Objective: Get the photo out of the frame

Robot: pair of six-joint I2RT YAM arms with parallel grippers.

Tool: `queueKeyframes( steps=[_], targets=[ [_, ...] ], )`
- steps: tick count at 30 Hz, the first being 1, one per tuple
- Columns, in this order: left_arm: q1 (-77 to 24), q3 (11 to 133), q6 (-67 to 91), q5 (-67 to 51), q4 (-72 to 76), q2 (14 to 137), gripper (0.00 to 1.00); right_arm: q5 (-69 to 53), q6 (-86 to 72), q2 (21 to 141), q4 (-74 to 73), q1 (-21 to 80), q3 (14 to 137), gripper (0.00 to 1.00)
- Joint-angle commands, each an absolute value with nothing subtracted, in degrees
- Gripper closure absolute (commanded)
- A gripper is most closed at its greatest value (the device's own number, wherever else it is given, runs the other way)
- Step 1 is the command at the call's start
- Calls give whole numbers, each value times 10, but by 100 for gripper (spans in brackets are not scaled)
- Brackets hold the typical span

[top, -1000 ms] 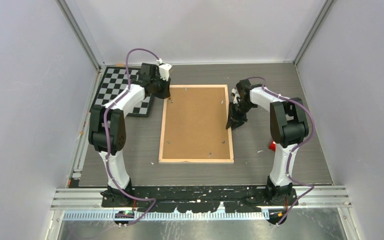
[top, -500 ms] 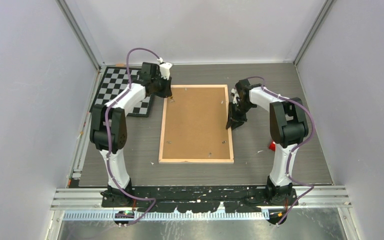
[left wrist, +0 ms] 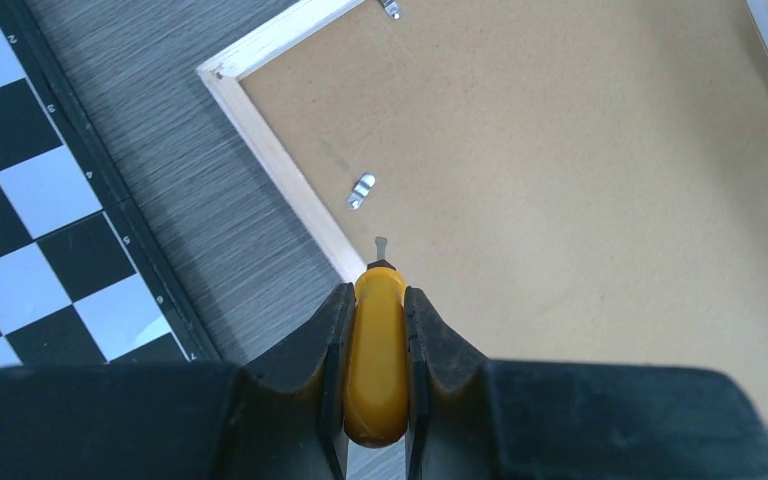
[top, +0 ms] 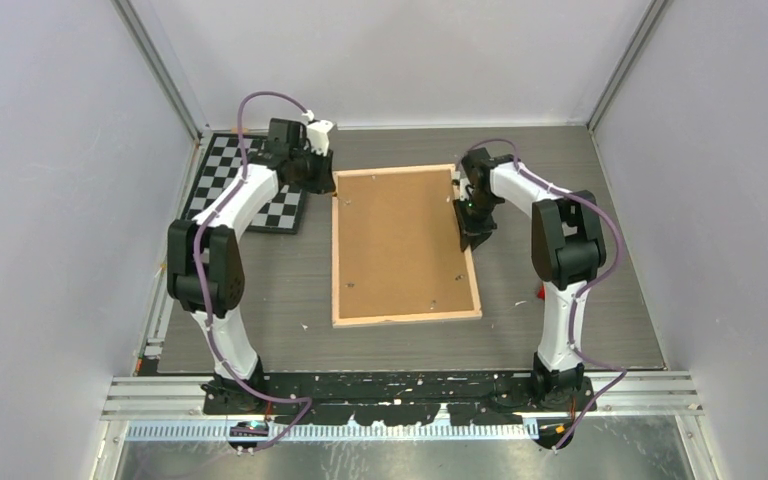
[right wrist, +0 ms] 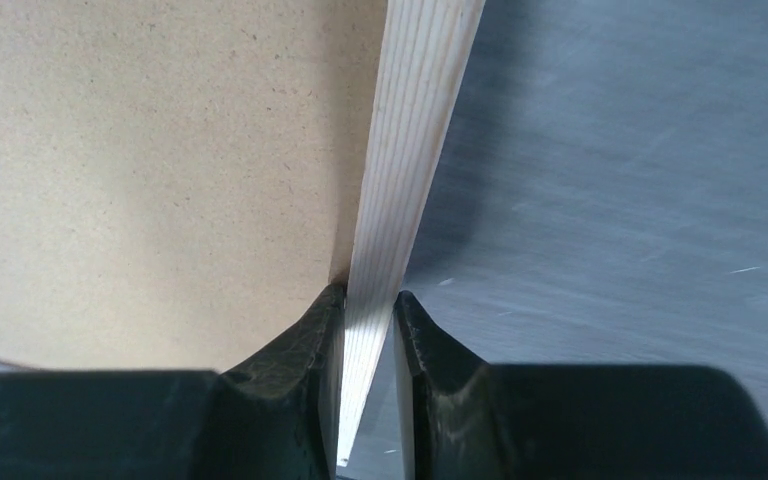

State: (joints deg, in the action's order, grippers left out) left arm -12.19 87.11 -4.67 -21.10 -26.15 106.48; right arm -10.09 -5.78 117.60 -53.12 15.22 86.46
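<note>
My left gripper (left wrist: 375, 300) pinches a yellow-handled screwdriver (left wrist: 378, 370), tip just short of a small metal clip (left wrist: 361, 190). My right gripper (right wrist: 368, 300) clamps the pale wood rim of the large rectangular frame (top: 400, 245), which lies fibreboard-back up on the grey desk (top: 290, 270).

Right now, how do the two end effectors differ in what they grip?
The left end effector is shut on a yellow-handled screwdriver; the right end effector is shut on the frame, pinching its pale wood rim. The left is by a metal clip near the frame's far left corner; the right is on its right edge. Both are shut.
</note>
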Motion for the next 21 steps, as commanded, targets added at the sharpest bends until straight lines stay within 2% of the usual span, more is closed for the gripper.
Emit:
queueKeyframes(
  steps=[1,6,11,12,13,15,18,21],
  targets=[
    [-114,884,-42,-230,-276,1018,100,32,106,1220,-546,107,946,99],
    [-113,865,-49,-224,-276,995,100,-15,242,1259,-536,84,1029,100],
    [-103,858,-48,-222,-287,978,100,-4,314,1303,-495,84,1133,99],
    [-100,859,-45,-222,-290,976,100,15,312,1317,-498,84,1167,94],
    [-96,859,-41,-222,-293,974,100,33,304,1333,-503,85,1201,86],
    [-89,862,-34,-223,-298,971,100,62,280,1362,-522,88,1281,63],
    [-78,868,-24,-223,-304,967,100,72,249,1376,-550,95,1351,38],
    [-69,875,-17,-221,-309,967,100,51,220,1346,-551,112,1337,30]
  ],
)
